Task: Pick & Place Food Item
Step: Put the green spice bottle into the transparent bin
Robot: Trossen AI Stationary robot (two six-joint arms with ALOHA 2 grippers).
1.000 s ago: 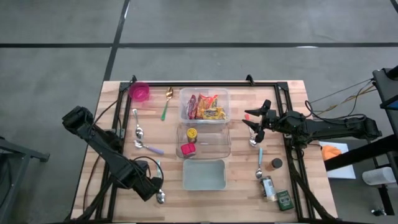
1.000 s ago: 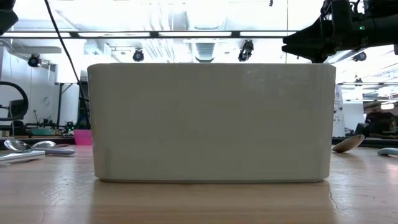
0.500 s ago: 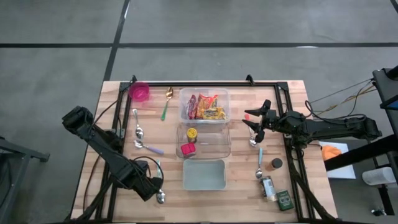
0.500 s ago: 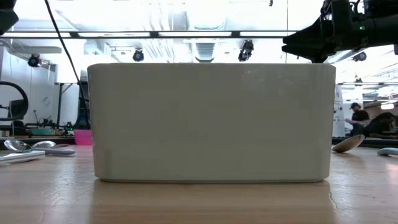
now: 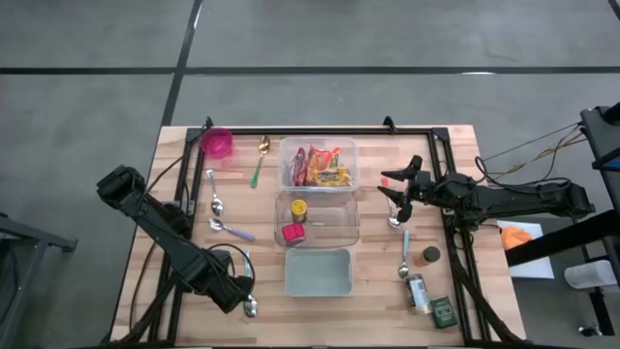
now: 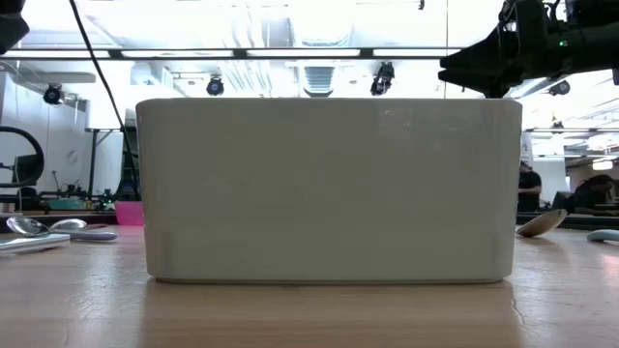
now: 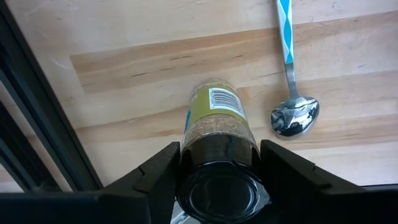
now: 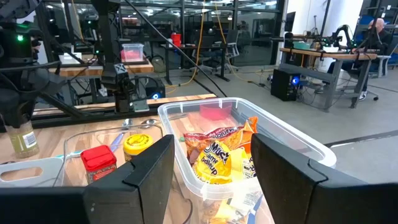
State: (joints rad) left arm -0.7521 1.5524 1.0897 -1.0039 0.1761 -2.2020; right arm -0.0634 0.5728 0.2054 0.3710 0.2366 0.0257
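Left gripper (image 7: 217, 149) is down at the table's near edge, left of the pale tub (image 5: 318, 253), clamped on a spice jar (image 7: 214, 118): both fingers (image 7: 163, 167) press the sides of its dark lid. The jar has a green-yellow label, and from the right wrist view it looks upright with its base on or near the wood. A blue-and-white-handled spoon (image 7: 293, 115) lies just beside the jar, not touching. On the tub's right, near the front edge, there's a green tin (image 5: 444, 311), a small jar on its side (image 5: 418, 291), a brown-lidded jar (image 5: 430, 255) and another spoon (image 5: 404, 260). In the low view the tub's wall fills most of the picture. Just behind the tub is a clear container (image 5: 341, 231) holding a red-lidded jar (image 5: 292, 234) and a yellow-lidded jar (image 5: 298, 207). Behind that is a clear bin (image 5: 287, 147) of snack packets (image 5: 325, 167). Right gripper (image 5: 391, 194) hangs in the air right of those two containers, fingers apart and holding nothing. Left of the containers lie more spoons (image 5: 217, 206). At the far left corner is a pink cup (image 5: 218, 143).
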